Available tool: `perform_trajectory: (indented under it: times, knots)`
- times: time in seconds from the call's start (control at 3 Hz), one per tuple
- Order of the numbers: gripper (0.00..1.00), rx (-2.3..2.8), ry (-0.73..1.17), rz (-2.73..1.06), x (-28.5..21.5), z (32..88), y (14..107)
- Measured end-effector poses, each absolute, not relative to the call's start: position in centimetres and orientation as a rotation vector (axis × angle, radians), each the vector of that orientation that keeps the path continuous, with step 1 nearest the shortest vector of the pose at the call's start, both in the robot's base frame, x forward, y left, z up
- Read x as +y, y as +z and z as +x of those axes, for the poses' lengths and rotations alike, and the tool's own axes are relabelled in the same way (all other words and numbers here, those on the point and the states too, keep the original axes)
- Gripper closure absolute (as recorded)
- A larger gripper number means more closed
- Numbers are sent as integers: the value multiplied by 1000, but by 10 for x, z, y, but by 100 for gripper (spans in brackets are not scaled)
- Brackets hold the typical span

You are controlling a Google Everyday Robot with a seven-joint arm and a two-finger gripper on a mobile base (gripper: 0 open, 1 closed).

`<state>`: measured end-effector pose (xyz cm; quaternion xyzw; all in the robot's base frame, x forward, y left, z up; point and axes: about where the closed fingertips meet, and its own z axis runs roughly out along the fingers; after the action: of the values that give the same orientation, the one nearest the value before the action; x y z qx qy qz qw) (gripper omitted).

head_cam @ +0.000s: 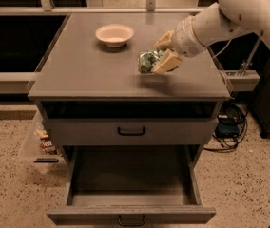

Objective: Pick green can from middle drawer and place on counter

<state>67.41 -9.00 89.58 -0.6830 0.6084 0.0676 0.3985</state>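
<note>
My gripper (162, 55) reaches in from the upper right on a white arm, over the right middle of the counter (87, 75). Its tan fingers (169, 61) are shut on the green can (148, 61), a shiny dented green-and-silver can. The can is at or just above the counter top; I cannot tell if it touches. The middle drawer (131, 214) is pulled out wide below, and its dark inside holds nothing I can see.
A cream round bowl (114, 34) stands on the back of the counter, left of the can. A shut drawer (131, 131) with a black handle sits above the open one. A clear bin with snacks (42, 144) is on the floor at the left. Cables (227, 125) lie at the right.
</note>
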Motion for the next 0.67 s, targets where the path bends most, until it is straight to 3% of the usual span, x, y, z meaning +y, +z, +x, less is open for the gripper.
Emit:
perform_trajectory:
  times: [0.33, 0.67]
  knots:
    - [92, 1572, 199, -1719, -95, 693, 885]
    - [69, 1576, 200, -1717, -97, 695, 884]
